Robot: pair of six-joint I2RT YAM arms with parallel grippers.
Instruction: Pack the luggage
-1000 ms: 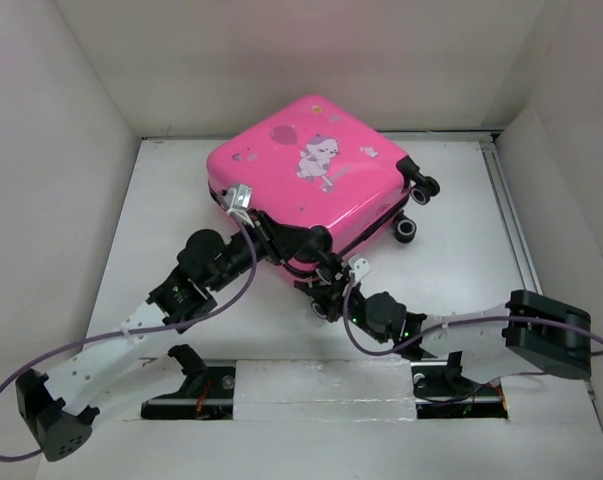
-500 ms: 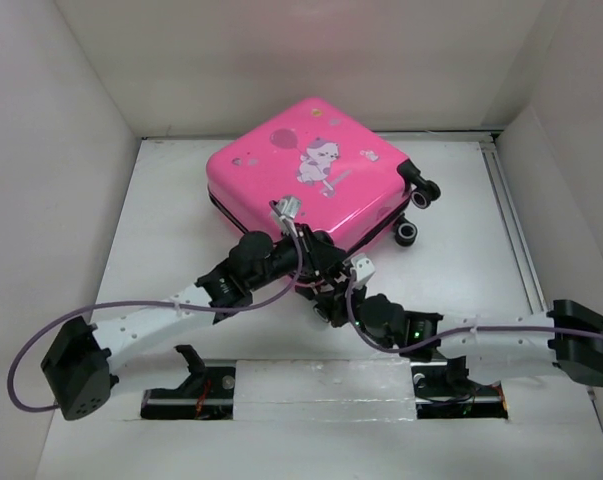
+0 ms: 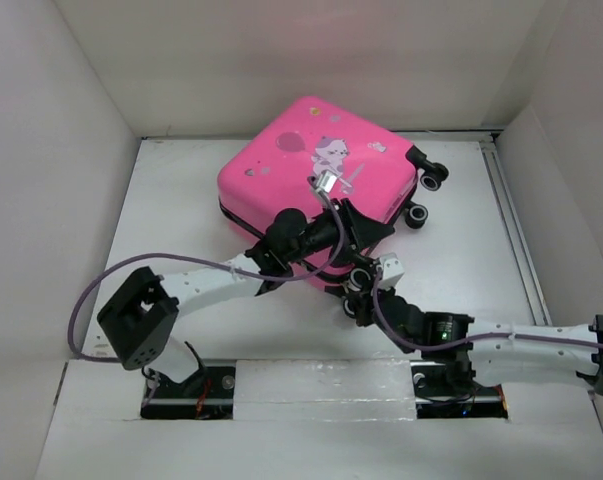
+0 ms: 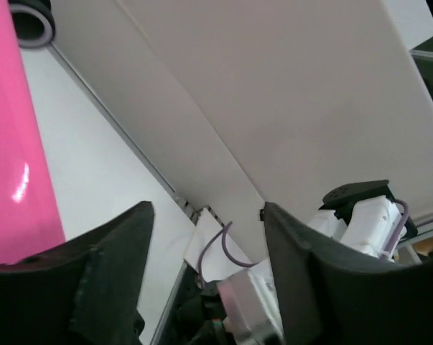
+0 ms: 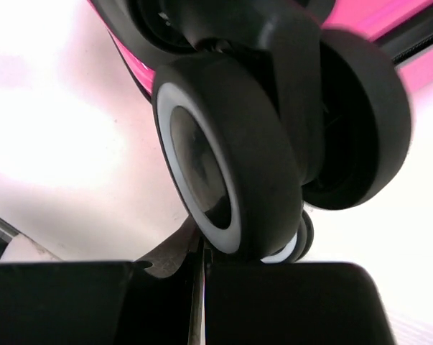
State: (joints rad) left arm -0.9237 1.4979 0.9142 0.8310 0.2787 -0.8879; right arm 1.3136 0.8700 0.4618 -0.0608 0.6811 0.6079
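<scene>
The luggage (image 3: 311,165) is a closed hot-pink suitcase lying flat at the back middle of the table, with two black wheels (image 3: 433,180) on its right side. My left gripper (image 3: 366,232) is at its near right edge, open, with nothing between the fingers. In the left wrist view the pink shell (image 4: 15,158) runs along the left, and the left gripper (image 4: 209,266) frames only the right arm's wrist beyond it. My right gripper (image 3: 359,290) is shut at the suitcase's near corner. In the right wrist view a black wheel (image 5: 230,158) presses against the tips of the right gripper (image 5: 202,266).
White walls enclose the table on the left, back and right. A metal rail (image 3: 511,220) runs along the right side. The left arm's elbow block (image 3: 139,320) sits low at the near left. The two arm bases stand at the near edge.
The suitcase has slid and turned toward the back right. My left arm swung right along its near edge and its jaws opened. The right arm moved to the right, staying shut against the wheel.
</scene>
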